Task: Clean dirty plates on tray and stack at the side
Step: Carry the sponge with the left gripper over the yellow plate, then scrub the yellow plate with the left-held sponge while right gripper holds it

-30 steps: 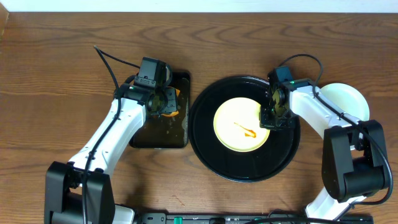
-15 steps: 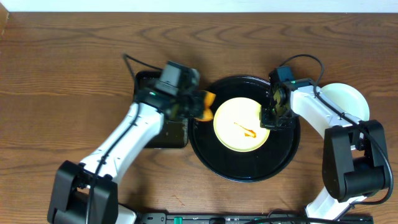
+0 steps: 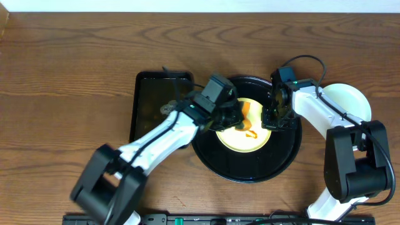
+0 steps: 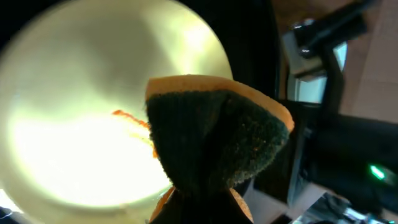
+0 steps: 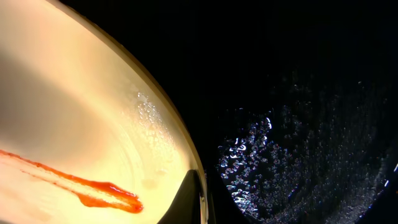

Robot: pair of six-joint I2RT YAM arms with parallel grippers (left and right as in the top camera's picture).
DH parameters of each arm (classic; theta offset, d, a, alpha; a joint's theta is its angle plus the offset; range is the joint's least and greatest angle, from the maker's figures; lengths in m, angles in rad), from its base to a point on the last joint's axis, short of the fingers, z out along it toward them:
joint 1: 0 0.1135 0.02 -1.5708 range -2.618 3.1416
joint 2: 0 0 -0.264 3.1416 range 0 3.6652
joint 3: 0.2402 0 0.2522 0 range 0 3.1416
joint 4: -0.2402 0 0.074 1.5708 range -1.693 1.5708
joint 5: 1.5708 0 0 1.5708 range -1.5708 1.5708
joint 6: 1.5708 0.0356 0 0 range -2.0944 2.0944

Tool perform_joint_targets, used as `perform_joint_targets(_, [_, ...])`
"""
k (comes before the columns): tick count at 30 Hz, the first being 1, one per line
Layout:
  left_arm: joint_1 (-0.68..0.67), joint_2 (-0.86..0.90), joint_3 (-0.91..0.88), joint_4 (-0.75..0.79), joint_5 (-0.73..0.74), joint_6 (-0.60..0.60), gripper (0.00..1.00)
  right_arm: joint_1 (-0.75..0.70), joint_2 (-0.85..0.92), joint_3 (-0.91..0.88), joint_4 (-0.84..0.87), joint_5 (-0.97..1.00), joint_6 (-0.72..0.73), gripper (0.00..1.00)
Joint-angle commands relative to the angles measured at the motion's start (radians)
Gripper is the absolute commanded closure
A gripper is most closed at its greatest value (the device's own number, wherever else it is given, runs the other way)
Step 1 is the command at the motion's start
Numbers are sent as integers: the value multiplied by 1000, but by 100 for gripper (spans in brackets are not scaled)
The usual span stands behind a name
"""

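The pale yellow plate lies in the middle of the round black tray with an orange-brown sauce streak on its face. My left gripper is shut on an orange sponge with a dark green scouring face and holds it over the plate's upper part. In the left wrist view the sponge hangs just right of the streak. My right gripper is shut on the plate's right rim; in the right wrist view one finger lies on the rim.
A pale mint plate lies on the wood at the far right, partly under the right arm. A rectangular black tray lies left of the round tray. The round tray's floor is wet with droplets.
My left arm has swung right with the sponge, from above the rectangular tray to over the yellow plate. The right gripper has stayed on the plate's rim.
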Motion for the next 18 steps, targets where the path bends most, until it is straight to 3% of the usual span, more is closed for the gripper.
perform_joint_targets(1, [-31,64,3,63,74,-87,93,6,19,-27,-6,-42,-1,99])
perform_joint_targets(6, [-60,148,3,99,74,-174,93,6,19,-27,-5,-42,-1,99])
perform_joint_targets(18, [-93,232,3,230,103,-211,93,6,19,-27,-5,-42,-1,99])
